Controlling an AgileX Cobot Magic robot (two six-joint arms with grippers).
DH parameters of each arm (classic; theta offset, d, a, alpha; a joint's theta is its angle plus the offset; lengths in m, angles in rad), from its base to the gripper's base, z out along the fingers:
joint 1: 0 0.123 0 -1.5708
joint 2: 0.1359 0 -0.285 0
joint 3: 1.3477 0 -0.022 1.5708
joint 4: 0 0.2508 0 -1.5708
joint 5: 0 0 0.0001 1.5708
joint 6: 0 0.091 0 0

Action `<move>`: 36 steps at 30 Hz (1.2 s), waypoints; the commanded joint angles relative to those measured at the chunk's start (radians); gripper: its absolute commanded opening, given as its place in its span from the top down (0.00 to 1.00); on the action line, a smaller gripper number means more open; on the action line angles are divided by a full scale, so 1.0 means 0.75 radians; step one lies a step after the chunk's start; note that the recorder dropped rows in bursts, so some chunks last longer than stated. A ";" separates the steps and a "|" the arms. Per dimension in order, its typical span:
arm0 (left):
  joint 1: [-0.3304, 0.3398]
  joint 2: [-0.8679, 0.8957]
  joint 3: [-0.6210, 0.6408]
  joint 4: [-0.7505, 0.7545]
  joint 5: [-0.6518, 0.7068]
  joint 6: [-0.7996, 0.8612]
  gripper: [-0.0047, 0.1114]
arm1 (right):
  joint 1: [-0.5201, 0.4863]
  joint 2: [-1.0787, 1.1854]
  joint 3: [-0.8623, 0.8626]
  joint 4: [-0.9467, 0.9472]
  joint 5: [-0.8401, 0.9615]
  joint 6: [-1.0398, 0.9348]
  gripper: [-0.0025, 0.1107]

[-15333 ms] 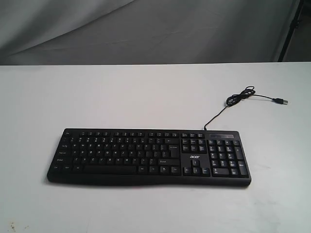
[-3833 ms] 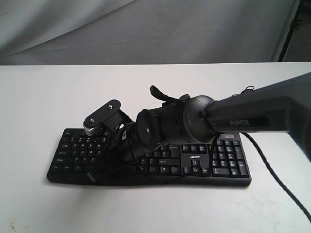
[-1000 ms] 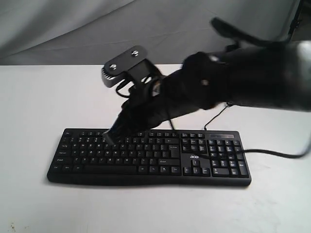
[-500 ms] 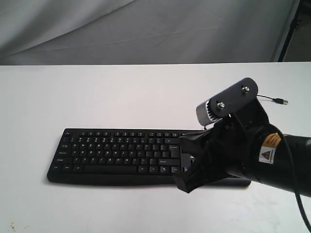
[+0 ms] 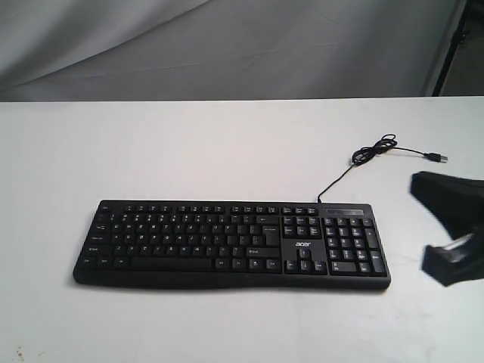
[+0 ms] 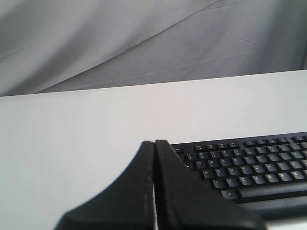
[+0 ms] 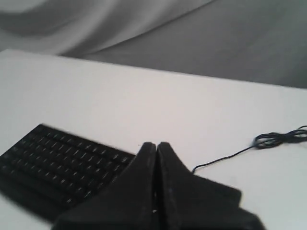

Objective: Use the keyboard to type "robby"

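white "acer" logo on black keyboard (image 5: 227, 240)

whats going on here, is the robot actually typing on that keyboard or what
Not at this moment. The black keyboard lies flat on the white table, and nothing is touching its keys. The right arm is off past the number-pad end, at the edge of the exterior view. The right claw is shut and empty. The left claw is also shut and sits off the other end of the keyboard. The USB cable trails across the table with its plug lying free.
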 commanded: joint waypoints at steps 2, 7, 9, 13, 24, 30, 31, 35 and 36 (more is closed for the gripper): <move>-0.008 -0.005 0.006 0.006 -0.010 -0.004 0.96 | -0.277 -0.336 0.115 -0.025 -0.001 -0.024 0.98; -0.008 -0.005 0.006 0.006 -0.010 -0.004 0.96 | -0.358 -0.420 0.123 -0.025 0.074 -0.024 0.98; -0.008 -0.005 0.006 0.006 -0.010 -0.004 0.96 | -0.358 -0.407 0.123 -0.022 0.066 -0.024 0.98; -0.008 -0.005 0.006 0.006 -0.010 -0.004 0.96 | -0.358 -0.348 0.154 0.018 0.034 -0.010 0.98; -0.008 -0.005 0.006 0.006 -0.010 -0.004 0.96 | -0.584 -0.679 0.381 -0.212 0.147 0.325 0.98; -0.008 -0.005 0.006 0.006 -0.010 -0.004 0.96 | -0.625 -0.889 0.381 -0.214 0.442 0.325 0.98; -0.008 -0.005 0.006 0.006 -0.010 -0.004 0.96 | -0.625 -0.901 0.381 -0.214 0.515 0.325 0.98; -0.008 -0.005 0.006 0.006 -0.010 -0.004 0.96 | -0.625 -0.904 0.381 -0.214 0.617 0.325 0.98; -0.008 -0.005 0.006 0.006 -0.010 -0.004 0.96 | -0.625 -0.904 0.381 -0.214 0.617 0.325 0.98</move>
